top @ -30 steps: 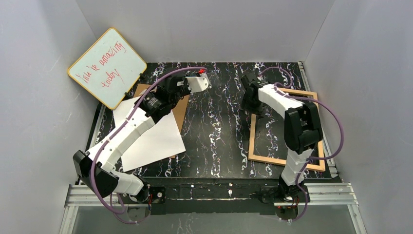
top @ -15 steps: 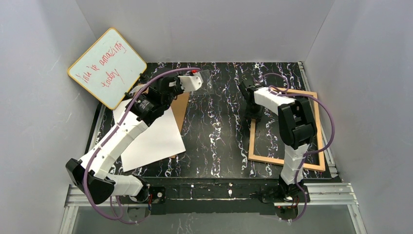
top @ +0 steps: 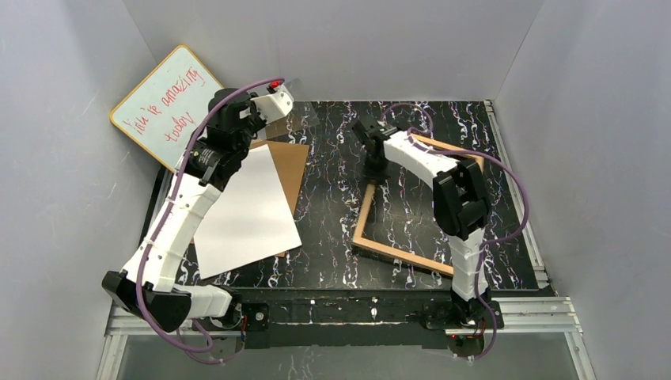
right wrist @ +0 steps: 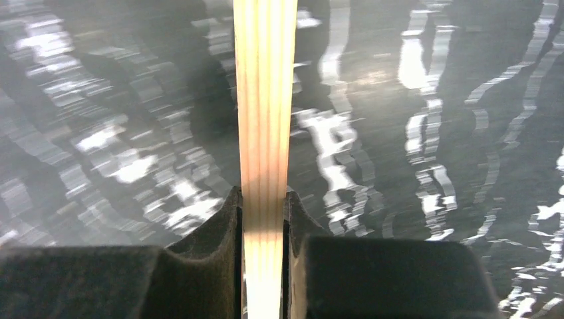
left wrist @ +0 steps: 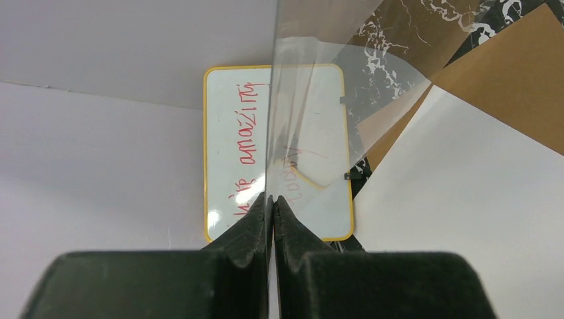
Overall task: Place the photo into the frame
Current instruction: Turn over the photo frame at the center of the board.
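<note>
The photo [top: 245, 214] lies white side up at the table's left; in the left wrist view it is the white sheet [left wrist: 465, 199]. The light-wood frame [top: 399, 256] rests skewed on the right half of the table. My right gripper [top: 372, 172] is shut on the frame's left rail, and the wrist view shows the wood rail [right wrist: 265, 100] pinched between the fingers [right wrist: 264, 199]. My left gripper [top: 282, 111] is raised at the back left. It is shut on a clear pane [left wrist: 312, 73], seen edge-on between its jaws [left wrist: 273, 199].
A yellow-rimmed whiteboard [top: 174, 107] with red writing leans at the back left, just beyond the left gripper. A brown backing board [top: 289, 162] lies partly under the photo. Grey walls enclose the table on three sides.
The right gripper closed on the frame's rail and dragged it left, turning the frame. The left arm carried the clear pane back and left toward the whiteboard.
</note>
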Robot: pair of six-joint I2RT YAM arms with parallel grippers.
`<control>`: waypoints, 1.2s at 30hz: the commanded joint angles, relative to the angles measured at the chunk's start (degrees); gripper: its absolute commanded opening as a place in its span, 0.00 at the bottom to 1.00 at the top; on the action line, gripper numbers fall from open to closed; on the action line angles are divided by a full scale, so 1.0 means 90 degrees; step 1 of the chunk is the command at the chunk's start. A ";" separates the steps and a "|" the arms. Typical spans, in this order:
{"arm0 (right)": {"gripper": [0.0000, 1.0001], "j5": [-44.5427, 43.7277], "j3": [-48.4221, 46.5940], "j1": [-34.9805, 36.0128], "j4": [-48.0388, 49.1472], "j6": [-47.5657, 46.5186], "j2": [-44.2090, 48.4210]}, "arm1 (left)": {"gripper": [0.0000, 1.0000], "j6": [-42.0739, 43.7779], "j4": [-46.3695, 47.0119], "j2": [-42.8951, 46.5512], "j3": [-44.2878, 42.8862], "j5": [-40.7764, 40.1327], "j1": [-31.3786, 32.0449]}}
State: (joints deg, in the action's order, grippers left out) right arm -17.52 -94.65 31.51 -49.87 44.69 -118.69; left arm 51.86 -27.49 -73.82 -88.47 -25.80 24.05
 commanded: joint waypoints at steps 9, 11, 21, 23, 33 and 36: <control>0.01 0.3662 -0.2624 0.0757 0.1175 0.1377 0.0898 | 0.00 -0.0209 0.0450 0.0429 -0.0066 -0.0333 -0.0387; 0.01 0.4056 -0.2431 0.0762 0.1727 0.1740 0.1199 | 0.00 -0.0200 0.0497 0.0506 -0.0007 -0.0366 -0.0394; 0.01 0.6060 -0.0344 0.0646 0.6269 0.3614 0.2083 | 0.00 -0.0185 0.0515 0.0623 0.0111 -0.0349 -0.0399; 0.01 0.6362 -0.0029 0.0609 0.7069 0.3979 0.2103 | 0.00 -0.0203 0.0506 0.0633 0.0113 -0.0304 -0.0402; 0.01 0.7210 0.2708 -0.0342 0.9319 0.5281 0.2808 | 0.00 -0.0322 0.0435 0.0643 0.0185 0.0029 -0.0398; 0.10 0.7358 0.3194 -0.0836 0.8703 0.4799 0.3307 | 0.00 -0.0337 0.0445 0.0630 0.0207 0.0099 -0.0400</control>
State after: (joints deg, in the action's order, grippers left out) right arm 43.40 -71.07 28.60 28.73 89.91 -94.72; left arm 49.74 -24.40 -69.65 -87.05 -26.20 20.71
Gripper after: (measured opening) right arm 0.283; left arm 0.009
